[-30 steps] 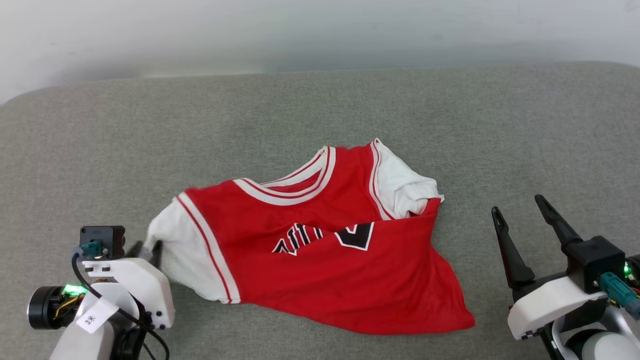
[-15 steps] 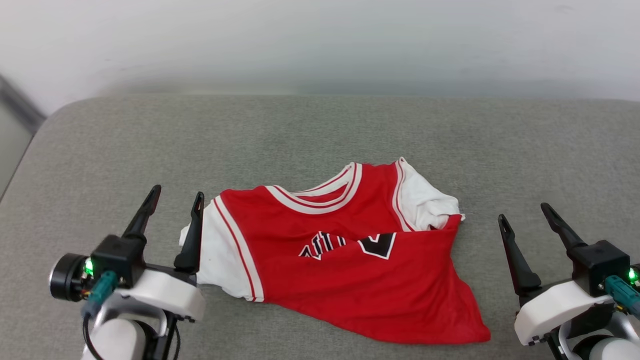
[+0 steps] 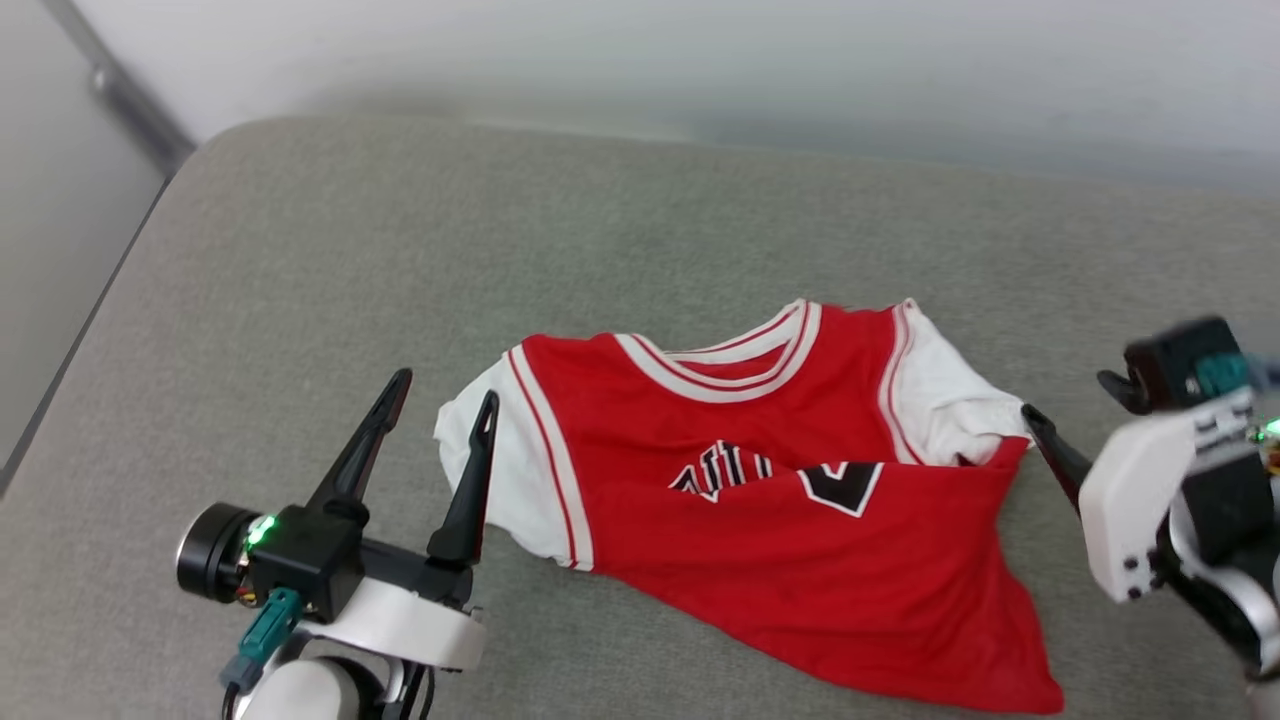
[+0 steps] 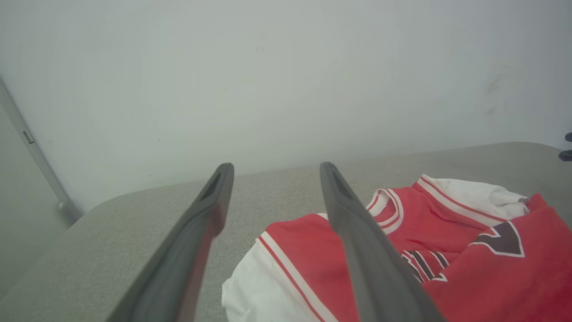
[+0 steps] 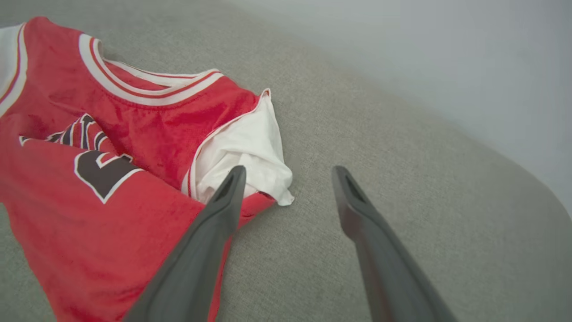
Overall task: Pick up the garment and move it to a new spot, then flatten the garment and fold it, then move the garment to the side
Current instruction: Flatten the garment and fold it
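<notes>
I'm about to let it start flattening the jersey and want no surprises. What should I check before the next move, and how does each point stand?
1. Left gripper open and empty: ok.
2. Right gripper open and empty: ok.
3. Red jersey lying flat: not ok. Its lower part is folded up over the black print, and the white sleeve by the right gripper is bunched.
4. Left gripper clear of the other white sleeve: cannot tell.
5. Bare grey cushion around the jersey for spreading: ok.
</notes>
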